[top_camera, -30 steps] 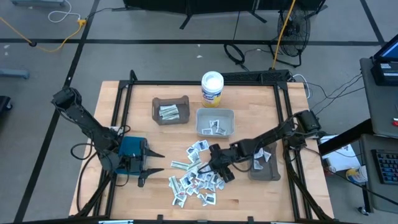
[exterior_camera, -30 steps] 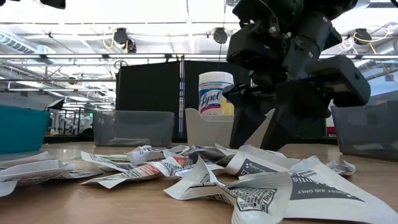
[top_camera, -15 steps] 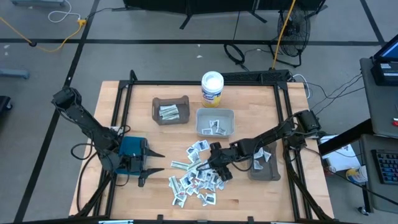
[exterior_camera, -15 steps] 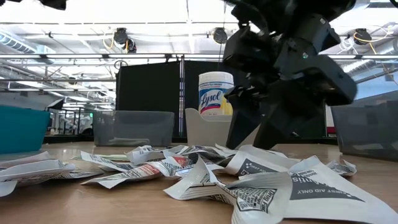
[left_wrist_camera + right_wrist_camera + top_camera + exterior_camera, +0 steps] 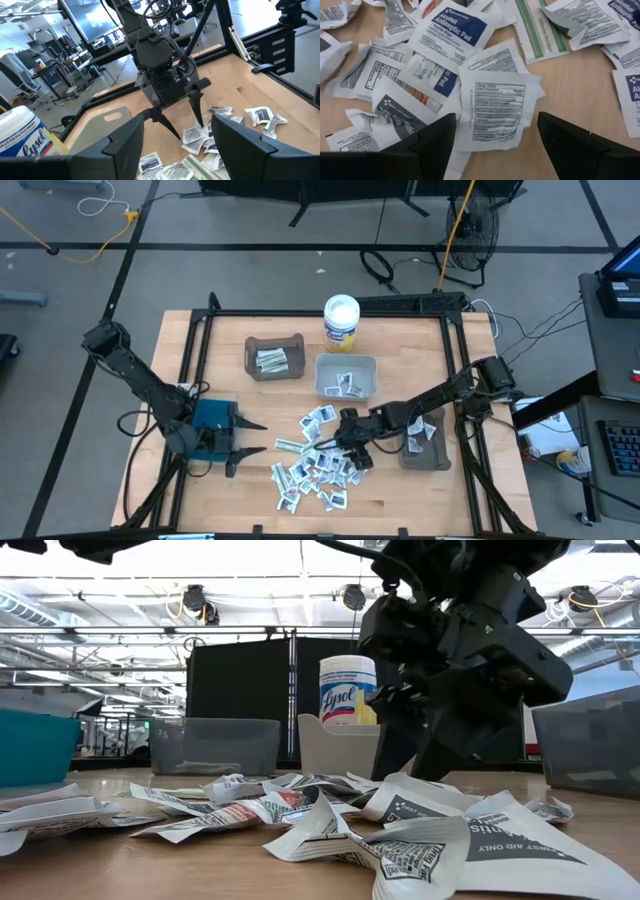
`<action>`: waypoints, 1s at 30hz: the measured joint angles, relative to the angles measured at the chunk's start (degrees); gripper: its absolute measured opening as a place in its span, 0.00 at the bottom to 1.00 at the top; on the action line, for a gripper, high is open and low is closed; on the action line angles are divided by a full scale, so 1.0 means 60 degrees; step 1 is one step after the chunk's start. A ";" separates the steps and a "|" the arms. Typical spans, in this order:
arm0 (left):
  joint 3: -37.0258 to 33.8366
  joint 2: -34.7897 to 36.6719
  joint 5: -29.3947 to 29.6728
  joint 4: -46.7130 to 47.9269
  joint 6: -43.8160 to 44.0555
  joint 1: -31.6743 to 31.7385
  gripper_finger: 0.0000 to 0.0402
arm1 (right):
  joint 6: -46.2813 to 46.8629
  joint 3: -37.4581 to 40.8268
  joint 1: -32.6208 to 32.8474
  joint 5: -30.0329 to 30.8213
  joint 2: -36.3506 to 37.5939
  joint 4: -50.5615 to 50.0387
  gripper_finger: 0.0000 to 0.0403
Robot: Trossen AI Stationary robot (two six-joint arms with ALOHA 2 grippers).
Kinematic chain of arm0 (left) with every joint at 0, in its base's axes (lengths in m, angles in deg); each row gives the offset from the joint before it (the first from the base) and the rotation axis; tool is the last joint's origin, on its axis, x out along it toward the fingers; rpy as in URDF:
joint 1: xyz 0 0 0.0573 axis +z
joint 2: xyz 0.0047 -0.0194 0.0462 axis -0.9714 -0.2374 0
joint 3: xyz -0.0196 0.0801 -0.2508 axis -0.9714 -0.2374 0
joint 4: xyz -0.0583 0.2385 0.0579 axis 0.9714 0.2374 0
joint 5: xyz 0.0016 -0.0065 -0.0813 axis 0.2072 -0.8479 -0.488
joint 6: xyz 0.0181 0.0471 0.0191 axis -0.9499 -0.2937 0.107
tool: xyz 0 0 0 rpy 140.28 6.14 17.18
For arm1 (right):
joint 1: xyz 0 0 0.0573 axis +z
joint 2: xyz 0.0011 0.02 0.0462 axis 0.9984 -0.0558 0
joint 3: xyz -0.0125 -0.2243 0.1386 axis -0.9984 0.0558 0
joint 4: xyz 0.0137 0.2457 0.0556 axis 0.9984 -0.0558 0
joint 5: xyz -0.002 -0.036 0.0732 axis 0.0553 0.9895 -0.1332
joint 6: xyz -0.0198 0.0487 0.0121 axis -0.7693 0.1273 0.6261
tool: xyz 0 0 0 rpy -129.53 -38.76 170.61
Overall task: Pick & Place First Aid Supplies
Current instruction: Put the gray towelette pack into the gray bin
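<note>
On the bench's (image 5: 400, 330) left side, the left hand (image 5: 250, 438) waits with its fingers spread and empty, beside a teal bin (image 5: 212, 420). Right of it, the first aid supplies (image 5: 312, 465) lie in a loose heap of packets at the near middle of the bench. More packets already sit in the brown bin (image 5: 274, 357) and the pale bin (image 5: 346, 376) at the far side, by a white wipes tub (image 5: 341, 319), and in a grey bin (image 5: 424, 442) at the right.

The right hand (image 5: 337, 448) hangs low over the heap's right part, fingers parted and holding nothing. The step in hand looks like the approach to a pick. The next move would call for settling the fingers around a single packet without catching its overlapping neighbours.

The right wrist view shows what the overhead view cannot: a white packet (image 5: 497, 111) with black print lying flat between the fingers (image 5: 432, 142), partly covering others. The low view shows the right hand (image 5: 425, 745) close above the pile, though contact cannot be judged. The left wrist view shows the right hand's (image 5: 180, 117) parted fingers from across the bench.
</note>
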 joint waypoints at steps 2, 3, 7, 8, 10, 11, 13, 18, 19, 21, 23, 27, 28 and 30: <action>0.0003 -0.0001 -0.0008 0.0043 0.0031 0.0000 0.60 | -0.0003 0.0000 0.0003 0.0037 0.0000 -0.0054 0.69; 0.0003 -0.0001 -0.0015 0.0068 0.0034 0.0000 0.60 | -0.0003 0.0000 0.0004 0.0037 0.0004 -0.0128 0.69; 0.0003 -0.0001 -0.0027 0.0076 0.0045 0.0000 0.60 | 0.0000 0.0007 0.0004 0.0226 0.0004 -0.0305 0.69; 0.0003 -0.0001 -0.0028 0.0100 0.0083 0.0000 0.60 | 0.0006 0.0007 0.0004 0.0368 0.0004 -0.0303 0.69; 0.0003 -0.0001 -0.0027 0.0127 0.0102 0.0000 0.60 | 0.0129 0.0007 0.0004 0.0550 0.0004 -0.0317 0.69; 0.0003 -0.0001 -0.0027 0.0129 0.0102 0.0000 0.60 | 0.0198 0.0007 0.0004 0.0548 0.0004 -0.0335 0.68; 0.0003 -0.0001 -0.0027 0.0127 0.0102 0.0000 0.60 | 0.0219 0.0007 0.0004 0.0540 0.0004 -0.0401 0.67; 0.0003 -0.0001 -0.0027 0.0146 0.0135 0.0000 0.60 | 0.0394 -0.0018 0.0000 0.0533 -0.0167 -0.0382 0.62; 0.0003 -0.0001 -0.0027 0.0167 0.0135 0.0000 0.60 | 0.0401 -0.0018 0.0002 0.0523 -0.0175 -0.0382 0.61; 0.0003 -0.0001 -0.0027 0.0176 0.0168 0.0000 0.60 | 0.0401 -0.0018 0.0000 0.0518 -0.0178 -0.0382 0.59; 0.0003 -0.0001 -0.0027 0.0179 0.0168 0.0000 0.60 | 0.0401 -0.0018 0.0000 0.0532 -0.0182 -0.0385 0.57; 0.0003 -0.0001 -0.0027 0.0185 0.0168 0.0000 0.60 | 0.0397 -0.0007 0.0000 0.0529 -0.0200 -0.0180 0.54; 0.0003 -0.0001 -0.0027 0.0185 0.0168 0.0000 0.60 | 0.0383 0.0000 0.0000 0.0529 -0.0207 -0.0091 0.53; 0.0003 -0.0001 -0.0027 0.0186 0.0168 0.0000 0.60 | 0.0293 0.0000 0.0000 0.0525 -0.0219 -0.0013 0.51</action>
